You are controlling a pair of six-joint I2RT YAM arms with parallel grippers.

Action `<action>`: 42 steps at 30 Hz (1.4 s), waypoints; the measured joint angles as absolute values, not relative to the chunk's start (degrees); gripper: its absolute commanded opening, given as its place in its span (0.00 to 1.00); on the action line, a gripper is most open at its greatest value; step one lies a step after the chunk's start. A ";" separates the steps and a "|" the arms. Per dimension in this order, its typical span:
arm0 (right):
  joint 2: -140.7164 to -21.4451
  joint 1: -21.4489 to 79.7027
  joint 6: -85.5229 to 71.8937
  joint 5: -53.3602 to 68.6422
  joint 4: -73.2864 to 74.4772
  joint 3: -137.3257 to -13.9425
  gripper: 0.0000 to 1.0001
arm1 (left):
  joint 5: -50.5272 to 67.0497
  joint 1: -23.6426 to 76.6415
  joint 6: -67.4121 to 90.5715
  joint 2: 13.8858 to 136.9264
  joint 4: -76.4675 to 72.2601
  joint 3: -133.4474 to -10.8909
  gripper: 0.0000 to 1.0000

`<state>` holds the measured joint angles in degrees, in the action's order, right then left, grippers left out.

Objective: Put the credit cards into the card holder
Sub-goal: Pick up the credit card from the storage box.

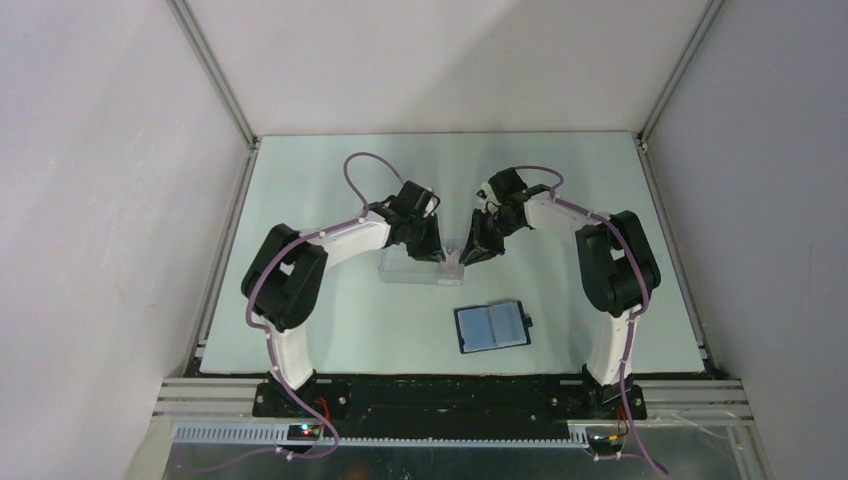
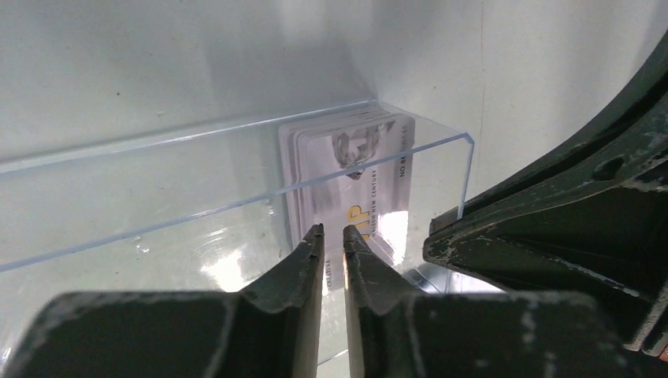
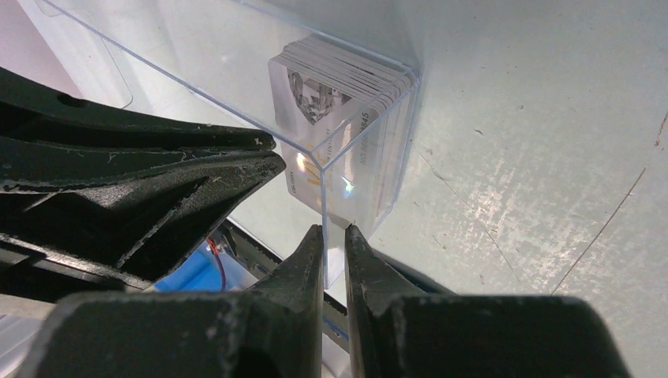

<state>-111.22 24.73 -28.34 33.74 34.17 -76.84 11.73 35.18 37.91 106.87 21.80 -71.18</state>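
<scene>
Left wrist: credit cards [image 2: 346,161] ("NEW CENTURY")

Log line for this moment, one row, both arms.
left gripper: jaws nearly shut at stack of pale plastic cards, grip unclear | right gripper: jaws pinching clear plastic box wall | open navy folding wallet: lying apart, untouched
</scene>
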 measured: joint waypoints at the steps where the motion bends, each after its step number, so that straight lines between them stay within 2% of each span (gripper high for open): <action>1: -111.22 24.73 -28.34 33.74 34.17 -76.84 0.11 | 11.75 35.27 37.91 106.89 21.80 -71.35 0.18; 4: -111.24 24.73 -28.23 33.74 34.20 -76.86 0.11 | 11.94 35.51 37.91 107.24 21.82 -72.05 0.18; 9: -111.42 24.64 -28.21 33.98 34.33 -76.97 0.11 | 12.10 35.62 37.78 107.98 21.87 -72.44 0.28; 19: -111.55 24.64 -28.16 34.06 34.57 -77.17 0.11 | 11.20 35.73 37.50 107.96 21.80 -72.44 0.30; 26: -111.61 24.64 -27.94 34.11 34.63 -77.23 0.11 | 10.83 35.79 37.45 107.83 21.56 -72.44 0.39; 31: -111.77 24.62 -27.77 34.24 34.81 -77.41 0.11 | 9.89 35.79 37.43 107.81 22.44 -72.44 0.38; 35: -111.85 24.58 -27.53 34.37 34.89 -77.49 0.11 | 9.56 35.79 37.39 107.81 22.79 -72.44 0.28; 42: -111.87 24.58 -27.35 34.46 34.89 -77.49 0.11 | 9.61 35.79 37.21 107.83 22.94 -72.44 0.25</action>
